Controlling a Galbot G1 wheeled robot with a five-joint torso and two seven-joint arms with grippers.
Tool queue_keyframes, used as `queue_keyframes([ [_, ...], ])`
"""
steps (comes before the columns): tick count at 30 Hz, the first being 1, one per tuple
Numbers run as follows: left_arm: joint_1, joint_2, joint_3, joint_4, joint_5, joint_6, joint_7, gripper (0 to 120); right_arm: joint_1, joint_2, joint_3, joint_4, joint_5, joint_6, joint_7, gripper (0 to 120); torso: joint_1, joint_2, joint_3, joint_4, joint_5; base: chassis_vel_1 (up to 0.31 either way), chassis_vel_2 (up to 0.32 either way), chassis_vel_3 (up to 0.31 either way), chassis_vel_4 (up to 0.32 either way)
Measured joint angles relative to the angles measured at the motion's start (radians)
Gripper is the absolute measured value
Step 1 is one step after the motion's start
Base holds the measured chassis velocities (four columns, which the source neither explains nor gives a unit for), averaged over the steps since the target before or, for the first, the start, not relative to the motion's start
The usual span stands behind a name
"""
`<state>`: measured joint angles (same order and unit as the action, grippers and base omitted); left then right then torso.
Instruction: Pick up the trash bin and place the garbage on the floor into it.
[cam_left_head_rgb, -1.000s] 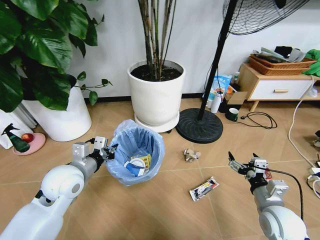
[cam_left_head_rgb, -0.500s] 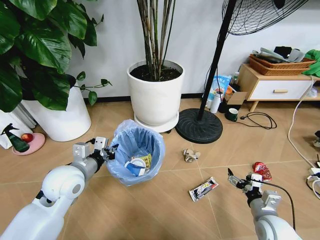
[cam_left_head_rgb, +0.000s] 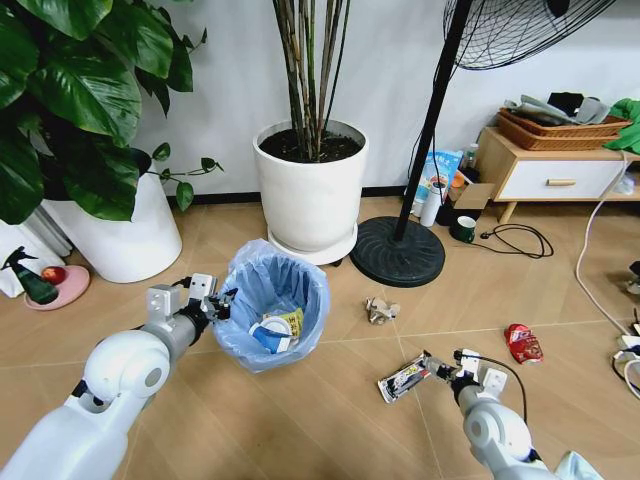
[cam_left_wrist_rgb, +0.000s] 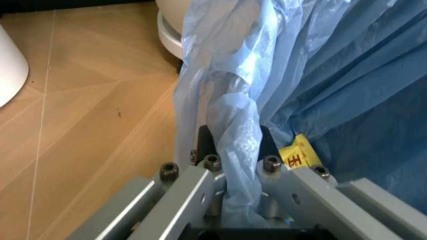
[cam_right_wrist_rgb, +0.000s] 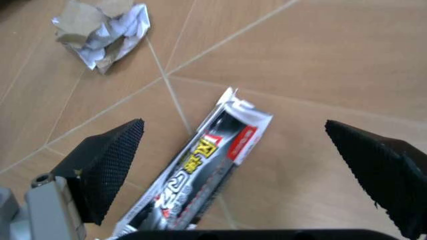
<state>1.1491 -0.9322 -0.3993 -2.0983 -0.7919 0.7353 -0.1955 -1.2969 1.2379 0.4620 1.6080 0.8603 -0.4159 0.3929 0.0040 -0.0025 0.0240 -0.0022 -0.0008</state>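
Wrapper (cam_left_head_rgb: 407, 379) lies on the floor (cam_left_head_rgb: 330, 420) right of the bin (cam_left_head_rgb: 270, 300); the right gripper (cam_left_head_rgb: 436, 368) has dropped to it, jaws spread either side, so a pickup looks imminent. Left gripper (cam_left_head_rgb: 212, 297) stays pinched on the bin's rim.

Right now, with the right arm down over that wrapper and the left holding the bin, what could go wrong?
The silver wrapper lies flat on the floor, so the open right gripper may scrape the boards or slide it away instead of pinching it. The left gripper is clamped on the trash bin mainly through its thin bag, which could tear or slip. The crumpled paper sits nearby and could be nudged.
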Motion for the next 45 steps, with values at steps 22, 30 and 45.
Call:
queue_keyframes([
  [22, -0.015, -0.008, 0.007, 0.014, -0.002, 0.0, 0.005, 0, 0.242, 0.052, -0.168, -0.283, 0.046, -0.083, 0.169, 100, 0.0, 0.0, 0.0, 0.0, -0.0002, 0.0, 0.0, 0.0, 0.0],
  [30, -0.017, -0.009, 0.007, 0.018, -0.002, 0.0, 0.008, 0, 0.266, 0.074, -0.17, -0.354, 0.014, -0.071, 0.169, 100, 0.0, 0.0, 0.0, 0.0, 0.0, 0.0, 0.0, 0.0, 0.0],
  [45, -0.025, -0.007, 0.009, 0.023, -0.004, 0.0, 0.01, 0, 0.282, 0.09, -0.159, -0.41, -0.047, -0.045, 0.13, 64, 0.0, 0.0, 0.0, -0.0002, -0.0008, 0.0, 0.0, 0.0, 0.0],
])
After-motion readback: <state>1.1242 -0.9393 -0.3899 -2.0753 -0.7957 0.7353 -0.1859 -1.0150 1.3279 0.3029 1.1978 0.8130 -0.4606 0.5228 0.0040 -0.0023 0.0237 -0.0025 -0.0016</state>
